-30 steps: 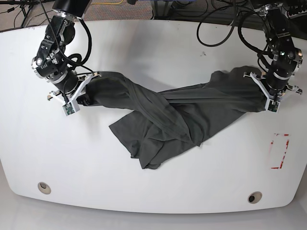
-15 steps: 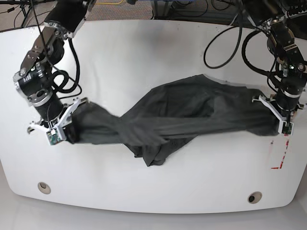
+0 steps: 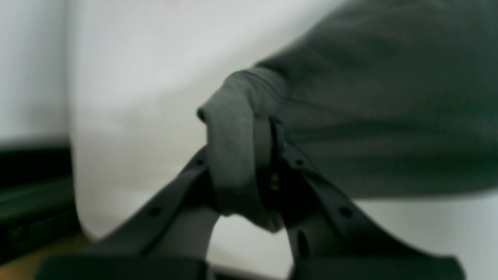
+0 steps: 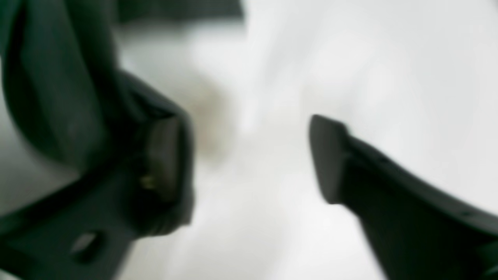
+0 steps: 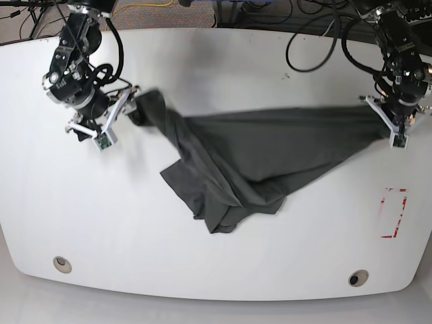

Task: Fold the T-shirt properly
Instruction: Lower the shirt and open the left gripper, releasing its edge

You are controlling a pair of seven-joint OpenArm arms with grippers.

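The dark charcoal T-shirt (image 5: 256, 155) is stretched over the white table (image 5: 216, 67), with a bunched, folded mass at its front middle. My left gripper (image 5: 395, 129) is at the shirt's right end. In the left wrist view it (image 3: 249, 155) is shut on a rolled fold of the T-shirt (image 3: 389, 116). My right gripper (image 5: 129, 102) is at the shirt's left end. In the blurred right wrist view it (image 4: 249, 155) is open, with bare table between the jaws. Dark cloth (image 4: 58, 97) hangs against the outside of one finger (image 4: 163, 155).
A red rectangle mark (image 5: 393, 212) is on the table at the front right. Two round holes (image 5: 62, 264) (image 5: 358, 277) sit near the front edge. Black cables (image 5: 310, 47) trail over the table's back right.
Both arms have moved towards the back of the table. The shirt, held up twisted between them before, is now held up at its right end by my left gripper. The right gripper's jaws now stand apart.
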